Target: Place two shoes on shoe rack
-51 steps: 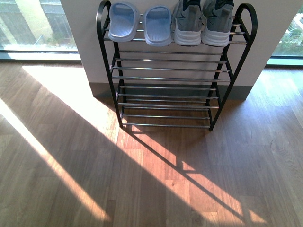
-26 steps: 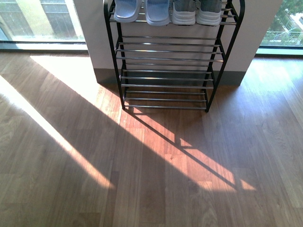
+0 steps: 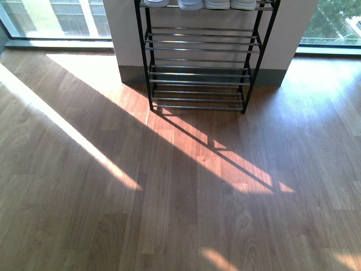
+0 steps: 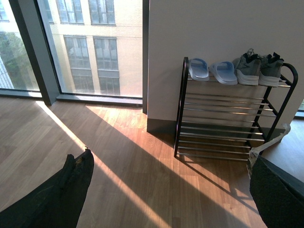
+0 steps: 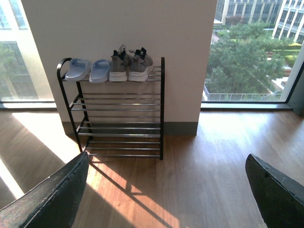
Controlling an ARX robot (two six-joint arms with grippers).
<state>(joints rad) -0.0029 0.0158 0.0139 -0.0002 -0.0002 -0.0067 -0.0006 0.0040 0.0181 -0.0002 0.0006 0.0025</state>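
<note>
Both grey shoes (image 5: 118,64) (image 5: 140,62) stand side by side on the top shelf of the black shoe rack (image 5: 118,123), at its right end. In the left wrist view the shoes (image 4: 248,70) (image 4: 271,70) sit on the same shelf of the rack (image 4: 228,128). The front view cuts the rack (image 3: 197,73) at the top edge, so only the white soles (image 3: 217,4) show. My left gripper (image 4: 173,194) and right gripper (image 5: 164,194) are open, empty, and well back from the rack above the floor.
Two pale blue slippers (image 5: 78,69) (image 5: 99,70) fill the top shelf's left half. The rack backs onto a white wall pillar (image 5: 118,28) between floor-length windows (image 4: 85,47). Wooden floor (image 3: 180,186) with sun stripes spreads in front. A pale strap (image 4: 268,142) is at the tip of my left gripper's right finger.
The front view has pulled back from the rack: it has slid up the frame and shrunk, and the shoes are now almost cut off at the top edge.
</note>
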